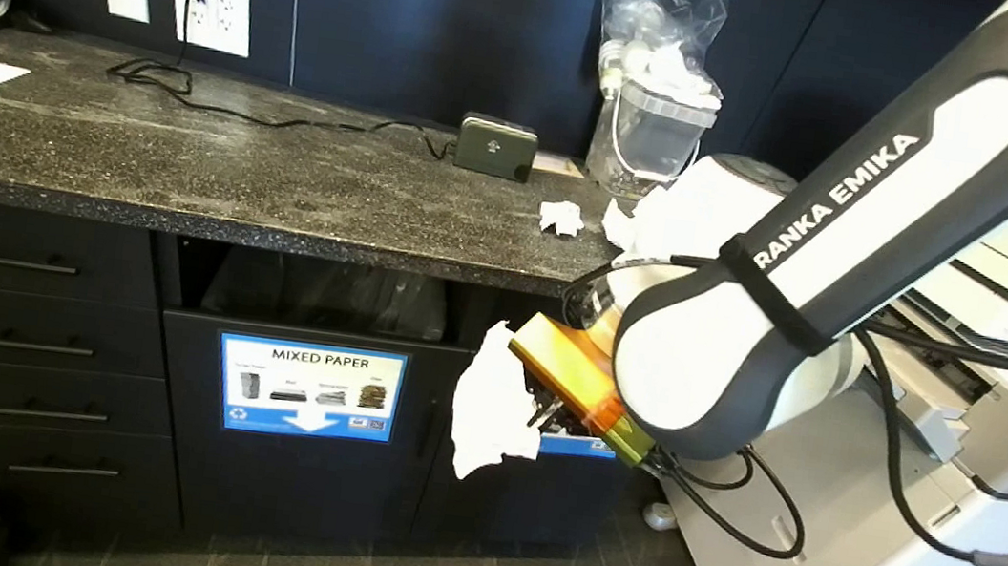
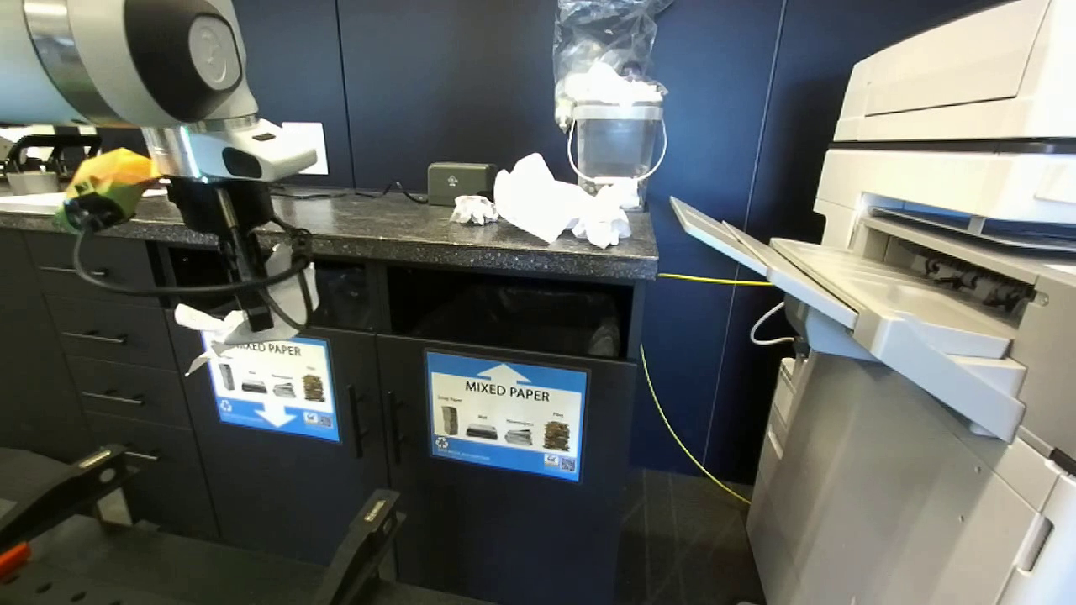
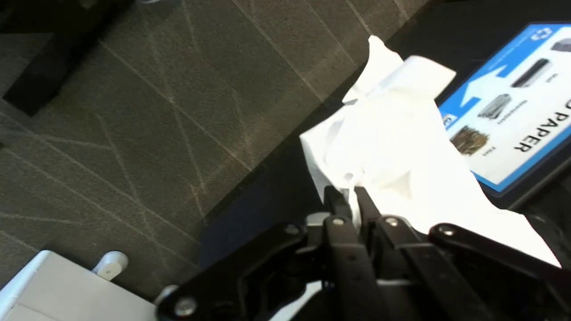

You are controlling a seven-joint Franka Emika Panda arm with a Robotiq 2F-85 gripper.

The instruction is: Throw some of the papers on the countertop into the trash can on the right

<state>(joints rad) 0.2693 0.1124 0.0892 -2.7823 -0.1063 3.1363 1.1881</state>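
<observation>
The arm (image 1: 844, 219), cut off at the upper right in an exterior view, hides part of the right end of the countertop (image 1: 286, 175) and most of the right-hand sign (image 1: 578, 447); the two dark slots (image 2: 504, 315) beneath the countertop are hard to make out inside. The gripper (image 3: 351, 196) points down in front of two bins, the left bin (image 2: 277, 470) and, to its right, the trash can (image 2: 513, 529); which is nearer, I cannot tell. Its jaws are pinched tight on one crumpled white paper (image 3: 401, 142). At least three more papers lie on the countertop's right end: a small wad (image 2: 473, 210) at left, a large piece (image 2: 538, 202) in the middle and a ragged wad (image 2: 603, 222) at right; where the last two meet is unclear. Beyond them stand one box (image 2: 462, 183) and one bucket (image 2: 618, 139); one printer (image 2: 891, 420), cut off, is at right.
</observation>
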